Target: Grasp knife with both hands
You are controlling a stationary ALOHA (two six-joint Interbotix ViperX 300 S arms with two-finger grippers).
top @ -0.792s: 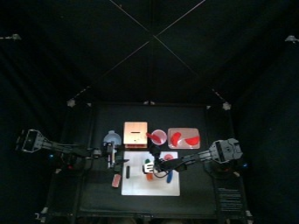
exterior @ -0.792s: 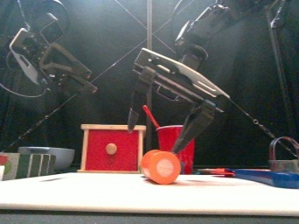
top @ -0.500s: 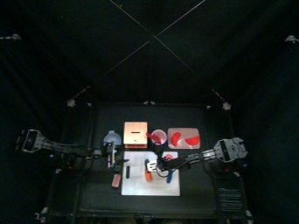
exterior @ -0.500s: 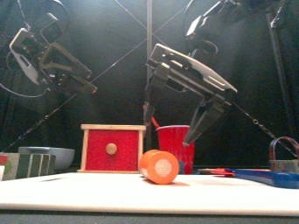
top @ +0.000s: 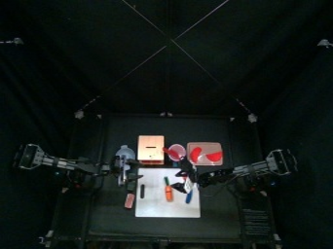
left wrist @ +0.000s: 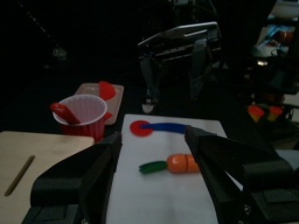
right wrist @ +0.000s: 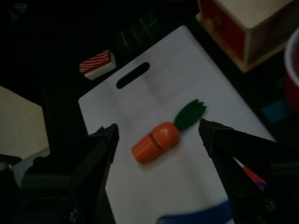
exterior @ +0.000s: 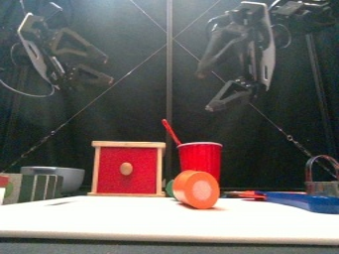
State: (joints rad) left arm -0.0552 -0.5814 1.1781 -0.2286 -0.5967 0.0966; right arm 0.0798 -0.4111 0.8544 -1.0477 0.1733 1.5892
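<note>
Right arm has pulled up and back off the white plastic cutting board [right wrist: 176, 96] | right gripper [right wrist: 158, 144] jaws released, orange toy carrot [right wrist: 162, 140] between them below | left gripper [left wrist: 158, 162] jaws released, blue-handled toy knife [left wrist: 158, 129] ahead, beyond the carrot | nothing held, grasp not begun.

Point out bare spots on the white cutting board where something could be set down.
The cutting board is bare between its handle slot and the toy carrot, and along the near edge in front of the carrot. It is crowded toward the blue-handled knife and red cup.
</note>
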